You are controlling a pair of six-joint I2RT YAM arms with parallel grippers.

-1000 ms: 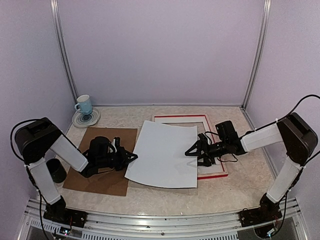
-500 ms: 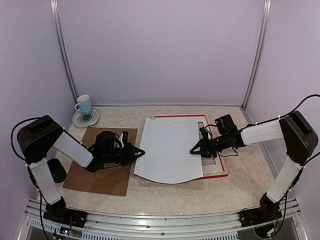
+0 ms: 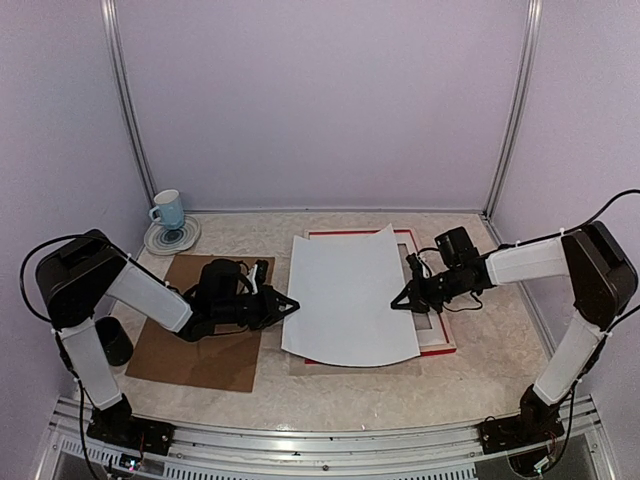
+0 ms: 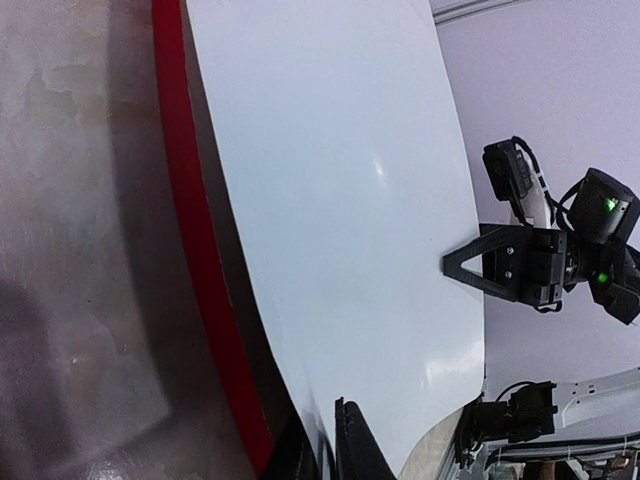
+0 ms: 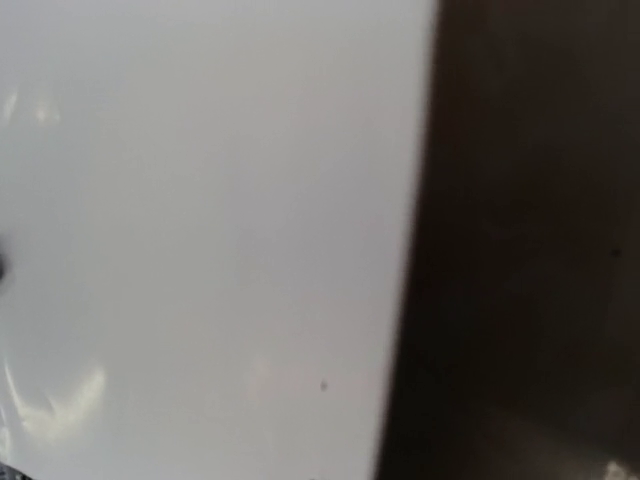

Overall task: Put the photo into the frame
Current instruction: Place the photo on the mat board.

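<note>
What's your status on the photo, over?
Left gripper shut on photo, left edge; right gripper shut at right edge. White side up, bowed over frame. Brown board lies left.

The photo (image 3: 350, 295) covers most of the frame (image 3: 436, 337). Only the top, the right side and a bit at the lower left show, and the print side is hidden. The right wrist view is a blur. The picture's bottom edge cuts off the left gripper's (image 4: 338, 455) jaws.
</note>
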